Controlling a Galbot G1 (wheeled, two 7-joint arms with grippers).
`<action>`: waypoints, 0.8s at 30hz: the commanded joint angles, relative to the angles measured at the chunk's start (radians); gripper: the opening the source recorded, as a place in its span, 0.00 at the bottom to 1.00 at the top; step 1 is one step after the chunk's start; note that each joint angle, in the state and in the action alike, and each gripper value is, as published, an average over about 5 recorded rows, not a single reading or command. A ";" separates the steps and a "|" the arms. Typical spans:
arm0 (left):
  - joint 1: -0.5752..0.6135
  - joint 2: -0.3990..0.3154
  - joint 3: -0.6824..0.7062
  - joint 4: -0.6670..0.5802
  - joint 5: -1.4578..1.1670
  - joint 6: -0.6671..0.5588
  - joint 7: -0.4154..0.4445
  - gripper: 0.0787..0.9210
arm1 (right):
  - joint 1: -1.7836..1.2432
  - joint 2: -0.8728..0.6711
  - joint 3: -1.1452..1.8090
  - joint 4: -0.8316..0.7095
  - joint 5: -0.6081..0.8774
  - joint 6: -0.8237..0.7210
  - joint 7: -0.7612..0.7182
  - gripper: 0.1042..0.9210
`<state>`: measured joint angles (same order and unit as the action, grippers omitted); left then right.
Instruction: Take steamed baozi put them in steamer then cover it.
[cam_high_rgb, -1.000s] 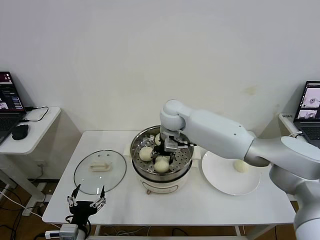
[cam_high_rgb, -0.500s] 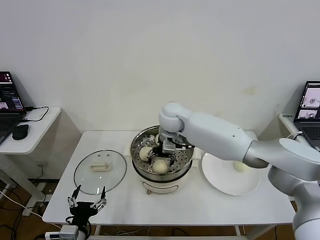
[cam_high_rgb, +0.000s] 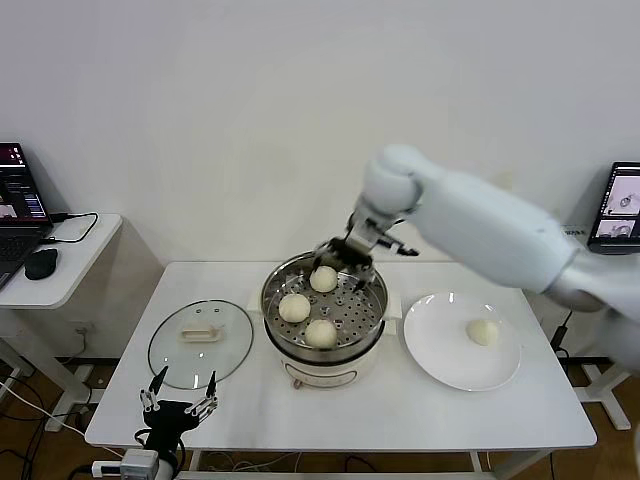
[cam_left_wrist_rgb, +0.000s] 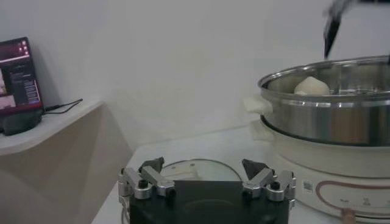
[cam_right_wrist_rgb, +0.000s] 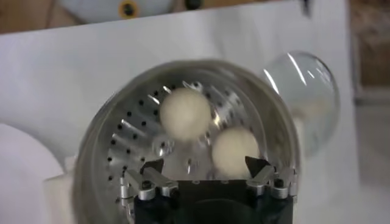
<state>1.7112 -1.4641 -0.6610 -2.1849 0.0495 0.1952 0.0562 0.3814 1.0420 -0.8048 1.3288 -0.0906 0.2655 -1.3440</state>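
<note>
So far three steamed baozi (cam_high_rgb: 294, 307) sit on the perforated tray inside the steamer (cam_high_rgb: 276, 330), and a fourth bun (cam_high_rgb: 482, 331) lies alone on the white plate (cam_high_rgb: 440, 362) to the robot's right, so the loading step looks three-quarters done and the covering not yet begun. The right gripper (cam_high_rgb: 352, 252) hovers above the back rim of the pot, empty, its fingers spread wide with nothing between them; the right wrist view looks straight down into the pot past those parted tips (cam_right_wrist_rgb: 207, 165) at two of the buns. The right arm arches in from the right side, elbow high, wrist bent down over the steamer. The next move, as I judge it, calls for swinging that arm right to the plate, coming down over the last bun and closing gently enough not to dent the soft dough. The cover (cam_high_rgb: 200, 344) lies flat on the table (cam_high_rgb: 380, 420) left of the steamer, handle up. The left gripper (cam_high_rgb: 180, 405) waits low at the table's near left edge, fingers released and holding nothing
</note>
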 joint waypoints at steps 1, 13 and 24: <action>-0.002 0.014 0.003 -0.005 -0.014 0.004 0.003 0.88 | 0.007 -0.283 0.103 0.025 0.130 -0.507 0.005 0.88; -0.007 0.036 0.015 0.008 -0.036 0.009 0.014 0.88 | -0.324 -0.365 0.350 -0.141 -0.172 -0.593 -0.003 0.88; -0.017 0.038 0.007 0.053 -0.037 0.010 0.017 0.88 | -0.467 -0.215 0.434 -0.377 -0.387 -0.397 0.051 0.88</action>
<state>1.6946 -1.4300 -0.6528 -2.1508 0.0165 0.2043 0.0719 0.0595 0.7740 -0.4749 1.1360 -0.2900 -0.1991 -1.3165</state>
